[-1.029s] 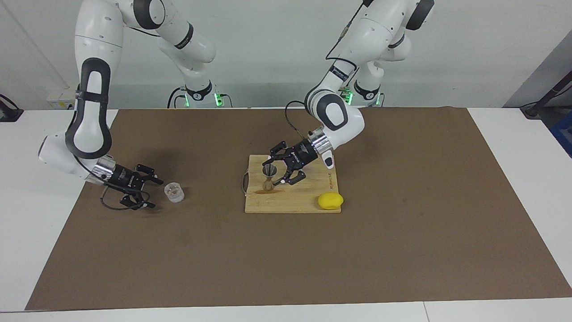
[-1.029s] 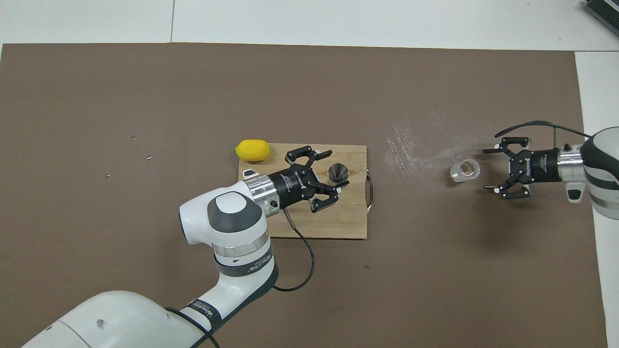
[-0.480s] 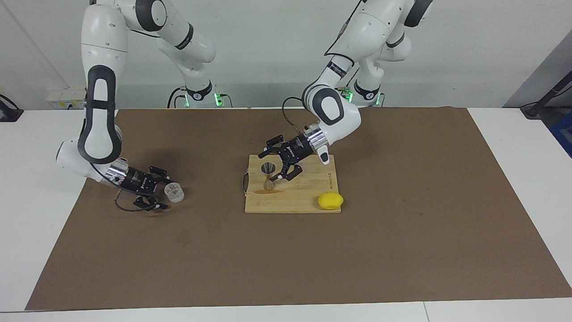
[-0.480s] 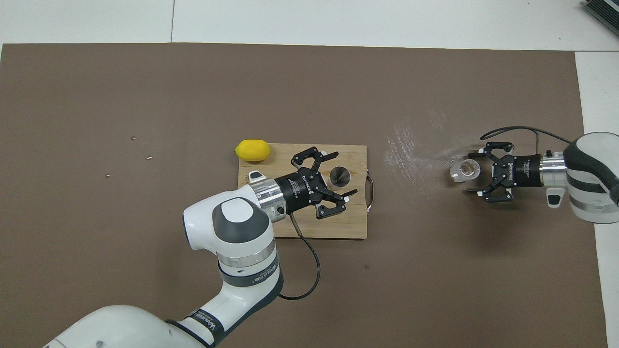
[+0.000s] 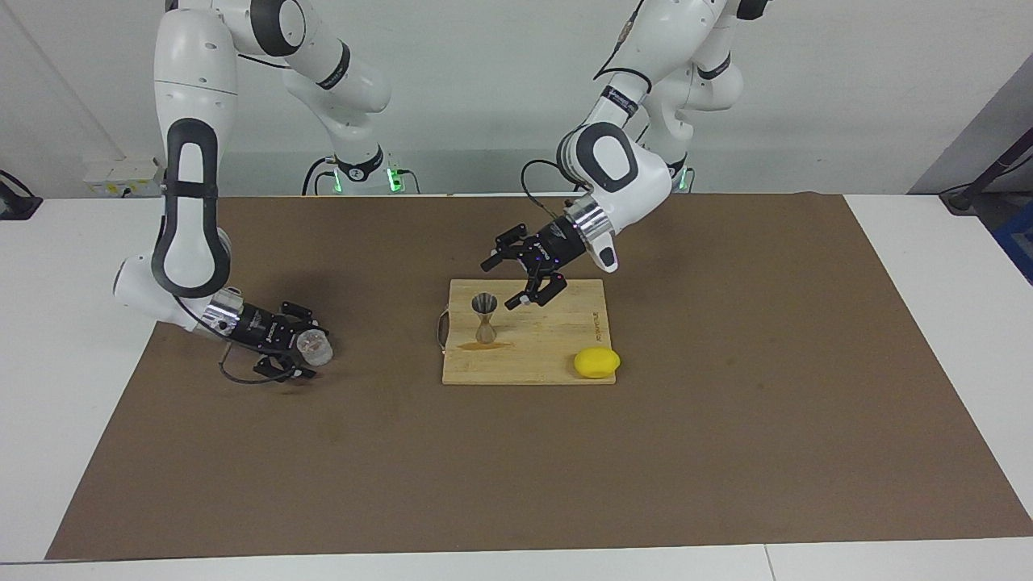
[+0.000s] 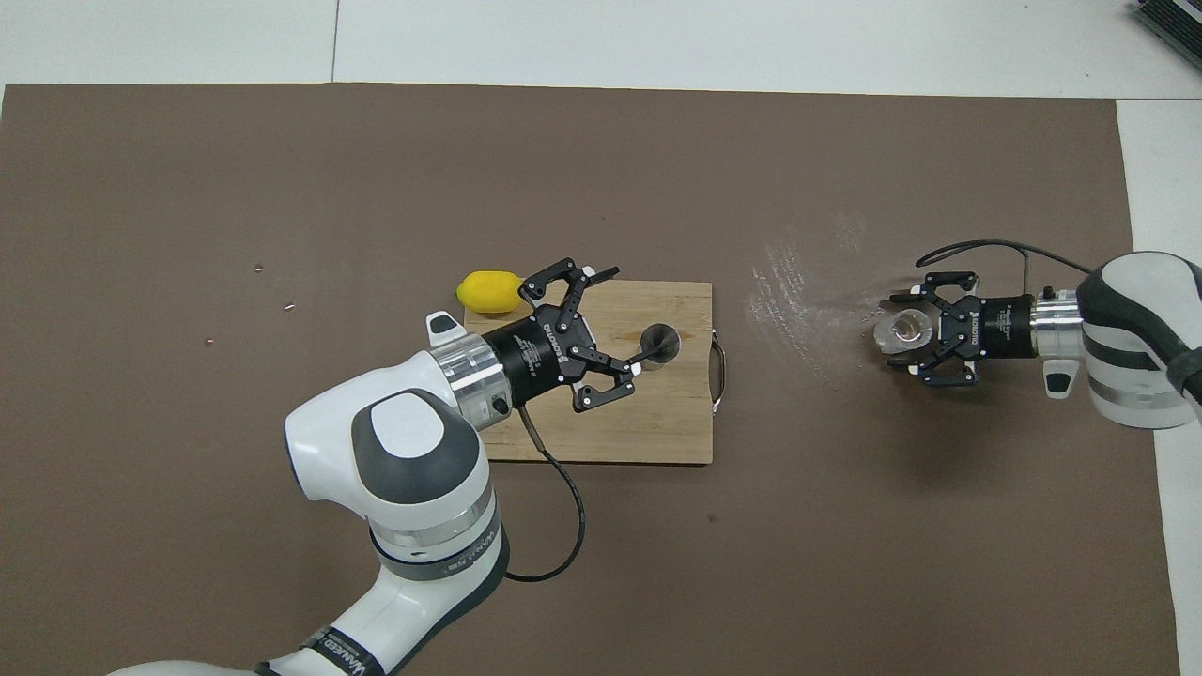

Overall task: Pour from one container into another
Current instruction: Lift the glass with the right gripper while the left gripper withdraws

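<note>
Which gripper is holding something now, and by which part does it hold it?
The right gripper has its fingers around the side wall of the clear cup, but a firm grip cannot be told. The left gripper, open above the cutting board, holds nothing.

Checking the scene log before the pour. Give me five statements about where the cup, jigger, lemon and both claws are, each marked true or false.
1. The jigger stands upright on the cutting board. True.
2. The left claw grips the jigger. False: it is open, raised above the board beside the jigger.
3. The right claw has the clear cup between its fingers. True.
4. The lemon lies in the cup. False: it rests at the board's corner.
5. The cup stands on the board. False: it is on the brown mat.
</note>
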You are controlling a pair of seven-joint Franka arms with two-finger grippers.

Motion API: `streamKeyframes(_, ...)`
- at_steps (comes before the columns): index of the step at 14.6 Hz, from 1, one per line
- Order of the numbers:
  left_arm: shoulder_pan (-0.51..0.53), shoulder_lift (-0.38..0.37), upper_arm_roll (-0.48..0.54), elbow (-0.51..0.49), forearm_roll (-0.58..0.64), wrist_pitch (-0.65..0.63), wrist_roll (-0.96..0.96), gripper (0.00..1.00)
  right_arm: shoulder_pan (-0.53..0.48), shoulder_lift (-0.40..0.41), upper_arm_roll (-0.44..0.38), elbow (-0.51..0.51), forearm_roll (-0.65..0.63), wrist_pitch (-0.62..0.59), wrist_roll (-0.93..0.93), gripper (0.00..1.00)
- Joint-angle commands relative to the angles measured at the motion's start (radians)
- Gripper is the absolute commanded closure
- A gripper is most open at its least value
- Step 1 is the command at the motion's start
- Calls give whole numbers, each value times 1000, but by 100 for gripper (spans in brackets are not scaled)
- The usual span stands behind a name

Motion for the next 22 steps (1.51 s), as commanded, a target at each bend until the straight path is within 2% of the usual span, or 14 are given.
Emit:
streamKeyframes(1,73,-22,-1,-5,138,32,-17,0,-9,-27,6,-21,31,15,-35,34)
streamKeyframes(3,153,-20,-3,-8,309,30,-20,0,-7,-25,6,-8,31,2,-16,91)
streamKeyframes(4,182,-17,-1,-4,390,27,-20,0,-7,-25,6,-7,31,-2,-8,100)
streamKeyframes(7,269,-3,-1,27,672,21,-18,0,-3,-54,8,33,28,-29,97,100)
streamKeyframes(12,388,-3,-1,50,1195,-8,-17,0,169,-174,0,38,-1,-18,252,100)
streamKeyframes(14,420,-5,-1,79,1425,-109,-17,0,221,-197,3,59,-62,-11,332,100)
streamKeyframes(17,457,-6,-1,150,1660,-291,-5,0,307,-195,5,111,-197,3,415,100)
streamKeyframes(19,476,-6,-1,194,1760,-415,35,0,358,-186,5,146,-309,9,502,100)
streamKeyframes(22,524,-20,12,223,1777,-552,291,0,417,-180,5,165,-356,49,581,100)
